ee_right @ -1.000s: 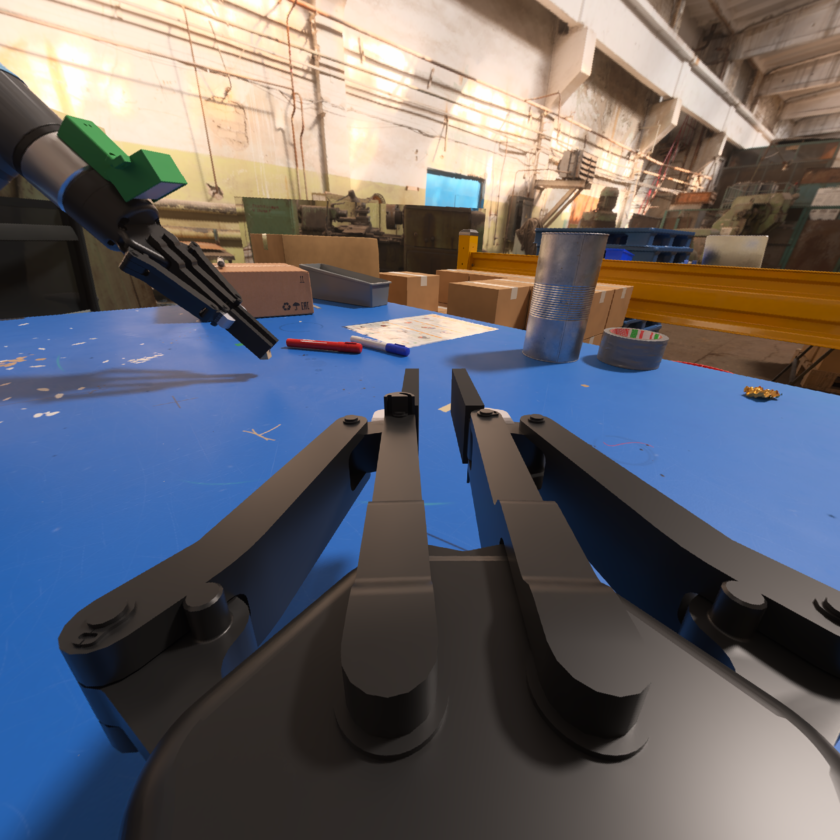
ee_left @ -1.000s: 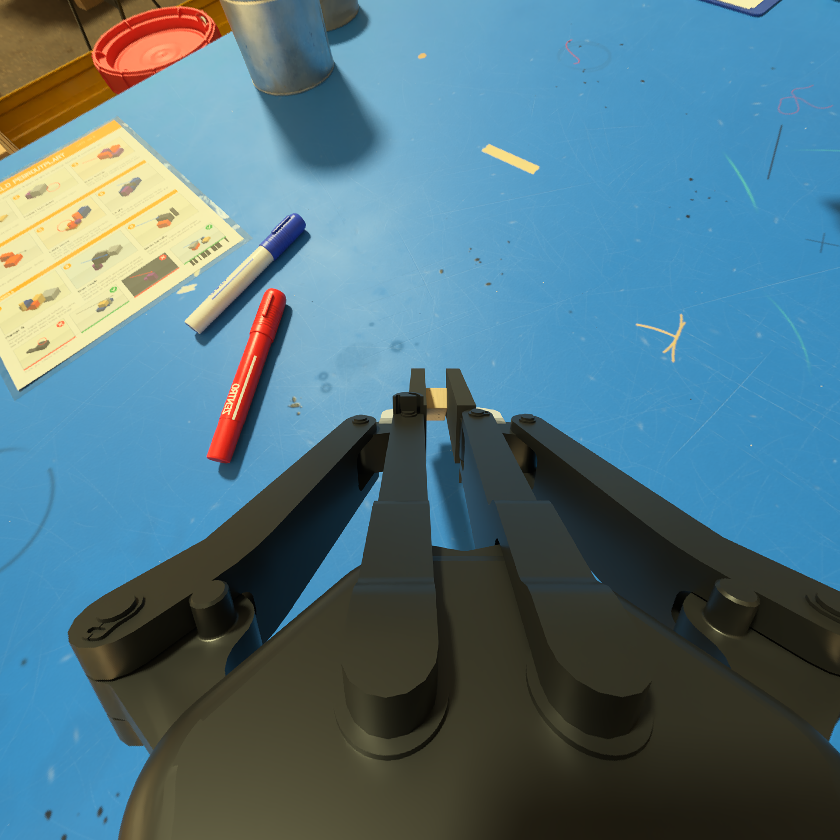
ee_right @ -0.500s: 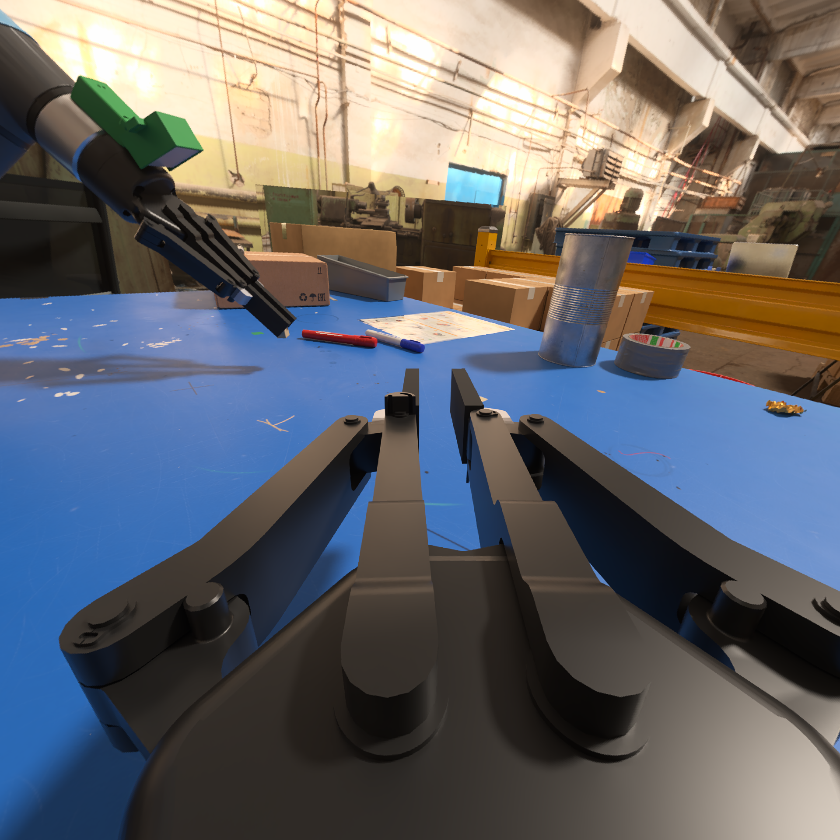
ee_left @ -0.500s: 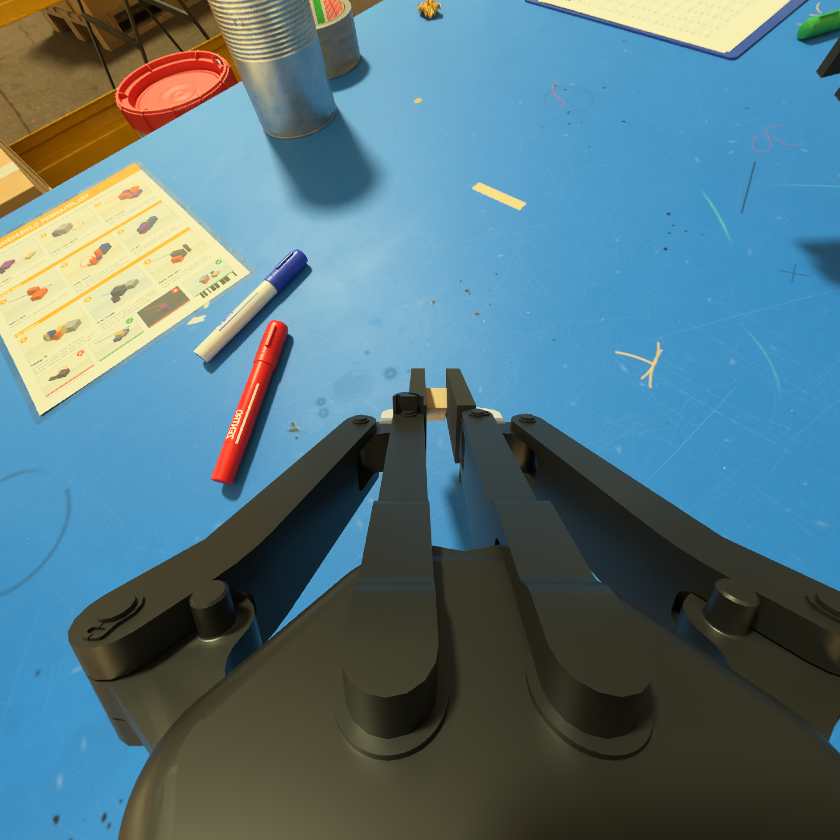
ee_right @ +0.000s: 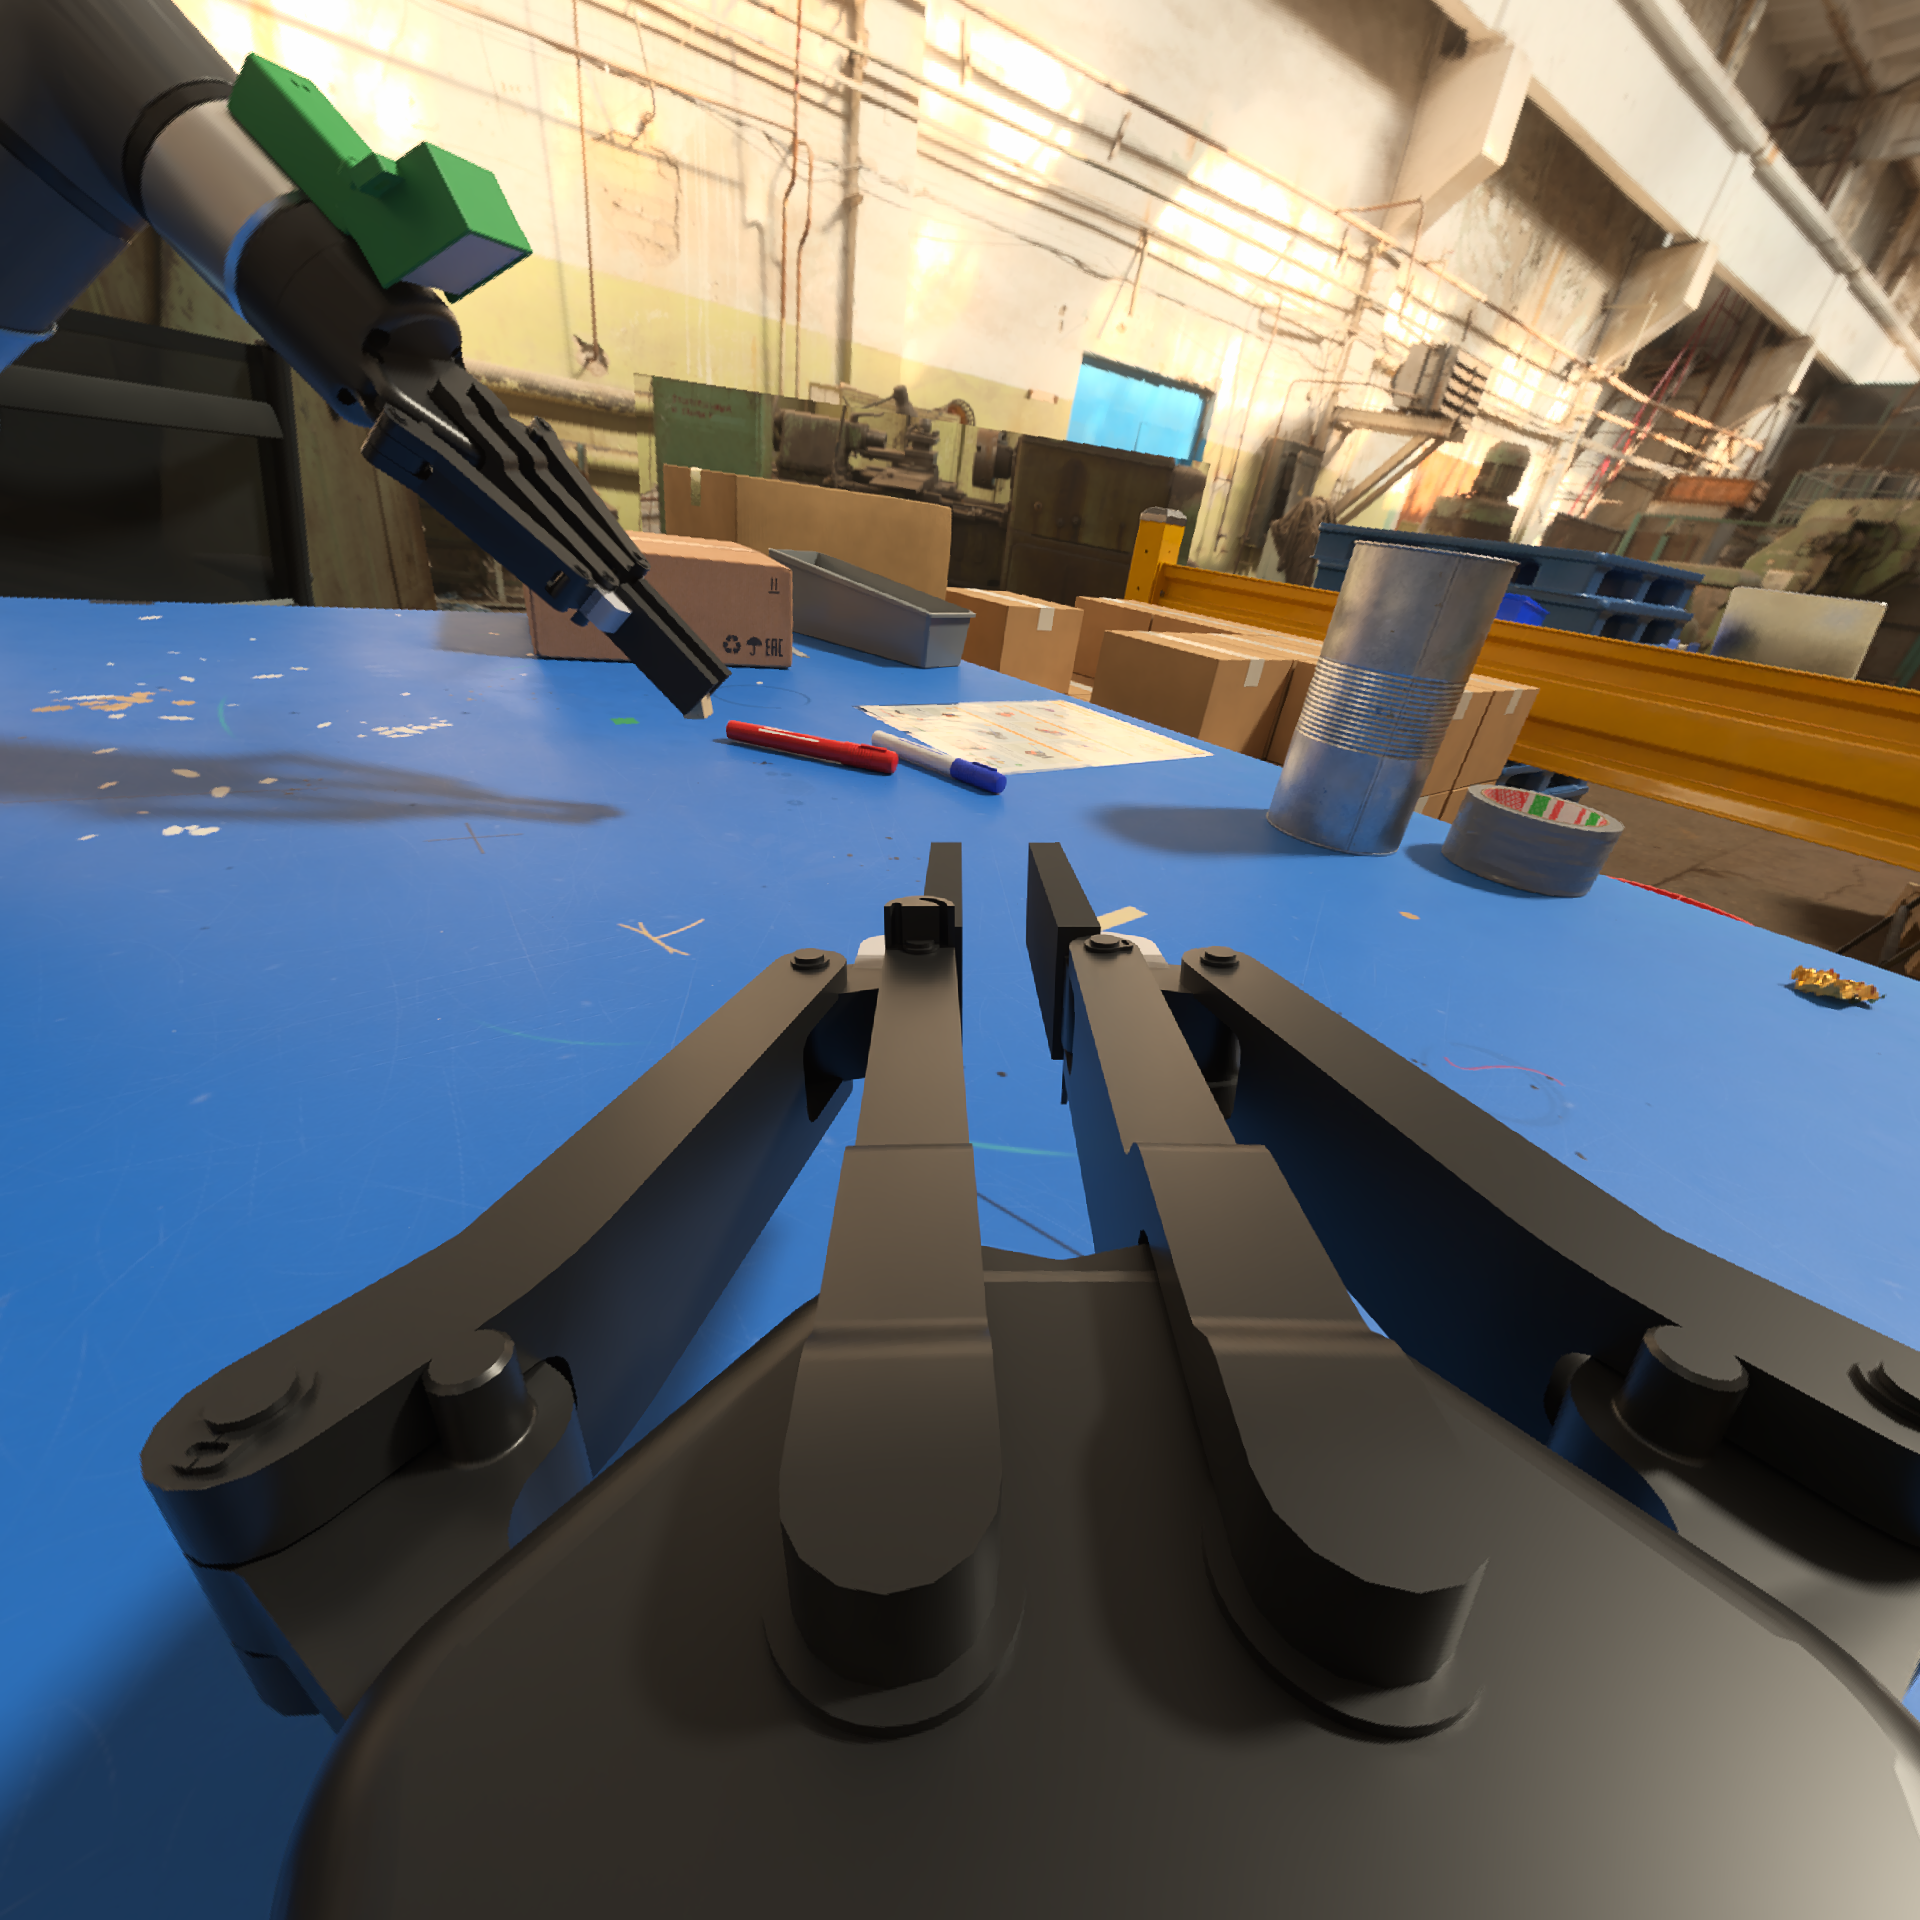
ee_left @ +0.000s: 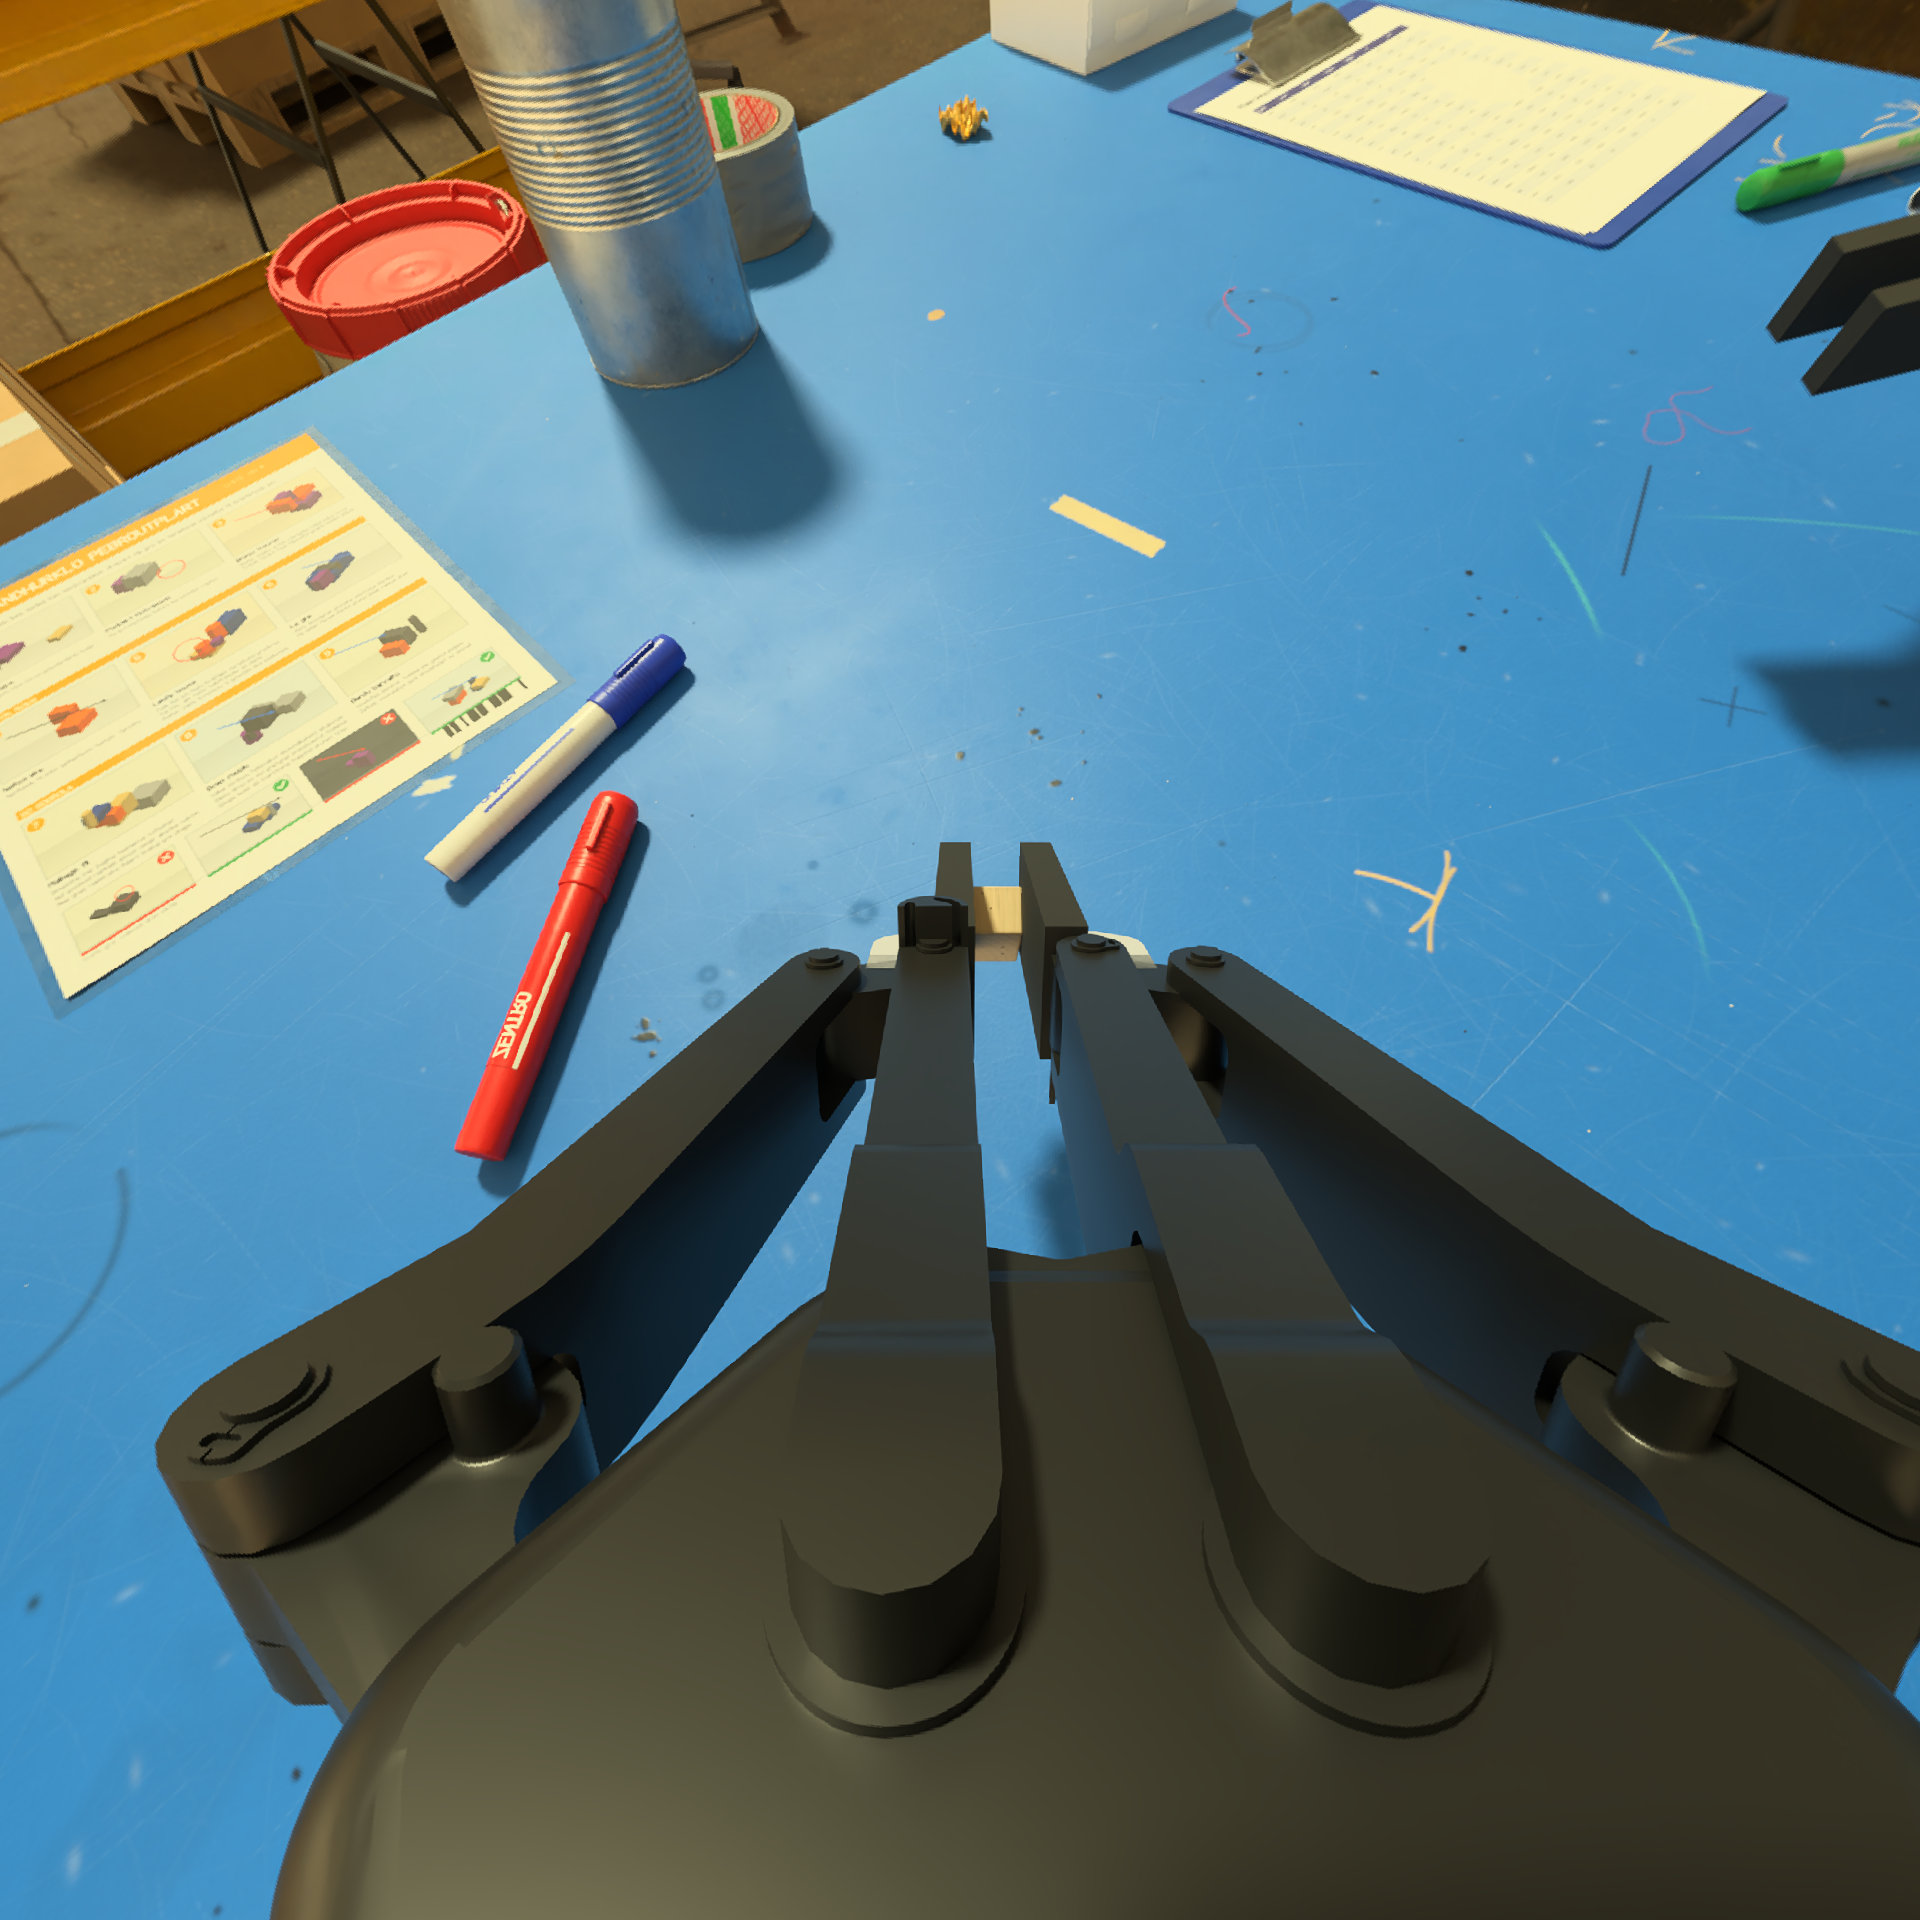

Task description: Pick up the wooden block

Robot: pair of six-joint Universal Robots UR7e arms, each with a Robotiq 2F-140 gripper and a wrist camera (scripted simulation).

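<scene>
My left gripper is shut on the small light wooden block and holds it above the blue table. In the right wrist view the left gripper hangs tilted over the far left of the table, with the block at its fingertips, clear of the surface. My right gripper is empty, its jaws nearly together with a narrow gap, low over the table. Its fingertips also show at the right edge of the left wrist view.
A red marker, a blue-capped marker and an instruction sheet lie left of the block. A metal can, tape roll, red lid, clipboard and green marker stand farther back.
My left gripper has risen with the block held in it, so more of the table shows. The right wrist view has shifted slightly; the right gripper's jaws have not changed.
</scene>
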